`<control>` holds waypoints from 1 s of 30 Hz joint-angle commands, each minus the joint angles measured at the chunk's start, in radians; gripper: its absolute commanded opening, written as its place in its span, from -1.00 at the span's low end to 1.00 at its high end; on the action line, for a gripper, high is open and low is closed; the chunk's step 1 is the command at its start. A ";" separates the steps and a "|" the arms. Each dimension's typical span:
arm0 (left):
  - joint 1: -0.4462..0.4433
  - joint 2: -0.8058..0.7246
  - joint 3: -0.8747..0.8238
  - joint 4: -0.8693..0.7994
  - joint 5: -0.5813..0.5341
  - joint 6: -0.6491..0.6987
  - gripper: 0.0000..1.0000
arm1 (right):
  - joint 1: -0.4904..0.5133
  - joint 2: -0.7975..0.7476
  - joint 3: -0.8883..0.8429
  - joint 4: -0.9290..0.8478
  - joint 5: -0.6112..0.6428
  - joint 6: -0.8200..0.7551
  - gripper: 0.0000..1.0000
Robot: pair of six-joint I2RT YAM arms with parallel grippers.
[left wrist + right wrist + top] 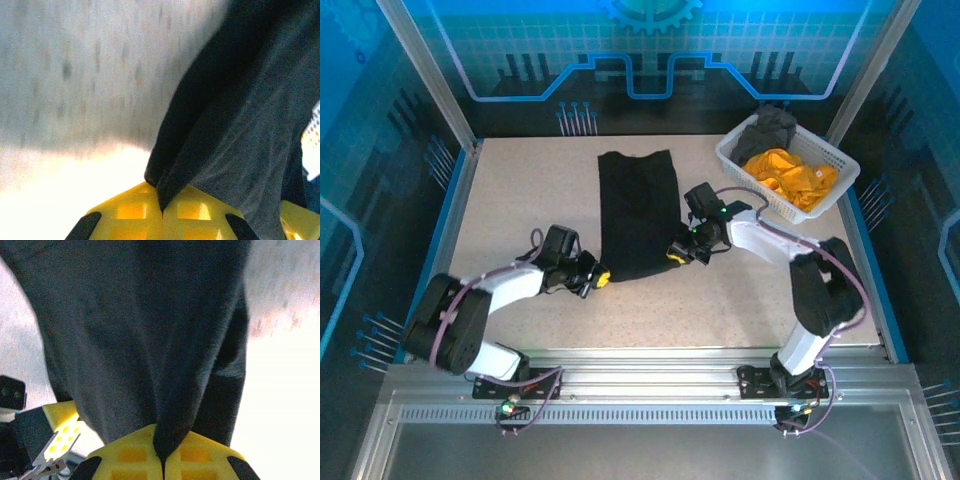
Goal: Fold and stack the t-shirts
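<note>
Closest to me, my left pincer [161, 212] is clamped shut on the near left corner of the black shirt [638, 215]. Its yellow, waffle-moulded pads meet on a thin tuck of soft matte cloth. My right pincer [162, 457] is closed the same way on the near right corner, with a pleat of the same cloth rising from between its pads. From both wrists the fabric spreads away in loose, rounded folds and hides most of what lies beyond; the surface past it is a blur.

From above, the shirt lies as a long, narrow rectangle running away from me down the middle of the pale speckled counter [520, 200]. Its long edges are fairly straight and its far end is flat. I cannot make out how many layers it has. There is wide bare room to its left and to its right.

In the far right corner a white lattice basket [752, 187] sits at an angle. The orange shirt [795, 175] is crumpled inside it, with the grey shirt [765, 132] bunched at its far end.
</note>
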 commanded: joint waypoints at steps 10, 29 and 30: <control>-0.081 -0.544 0.029 -0.177 -0.067 -0.142 -1.00 | 0.033 -0.125 0.167 -0.324 -0.120 0.017 -1.00; 0.179 0.658 0.956 -0.079 -0.002 -0.099 -0.36 | -0.282 0.977 1.433 -0.558 -0.217 0.030 0.29; 0.181 0.666 0.968 -0.075 0.008 -0.091 -0.26 | -0.288 0.974 1.457 -0.564 -0.202 0.017 0.36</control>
